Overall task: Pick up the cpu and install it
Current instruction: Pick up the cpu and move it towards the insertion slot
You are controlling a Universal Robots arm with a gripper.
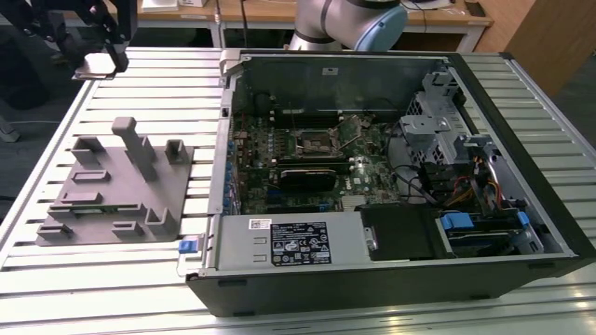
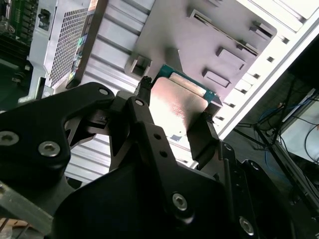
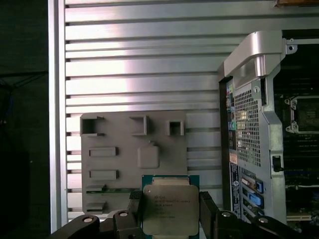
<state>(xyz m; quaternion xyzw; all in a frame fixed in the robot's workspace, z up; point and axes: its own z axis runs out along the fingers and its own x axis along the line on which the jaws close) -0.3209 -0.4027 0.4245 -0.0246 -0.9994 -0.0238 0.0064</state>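
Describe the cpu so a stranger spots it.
Beside the open black computer case on the slatted metal table lies a grey plastic tray. Near it, the black gripper holds the cpu: a flat square chip, shiny silver against the matte tray.

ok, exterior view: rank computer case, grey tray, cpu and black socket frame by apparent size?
1. computer case
2. grey tray
3. black socket frame and cpu: these look alike. The cpu is held off the table, so they are left unranked.

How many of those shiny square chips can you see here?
1. The cpu is clamped in the gripper, held over the slatted table near the grey tray, outside the computer case. Others could lie hidden inside the case.
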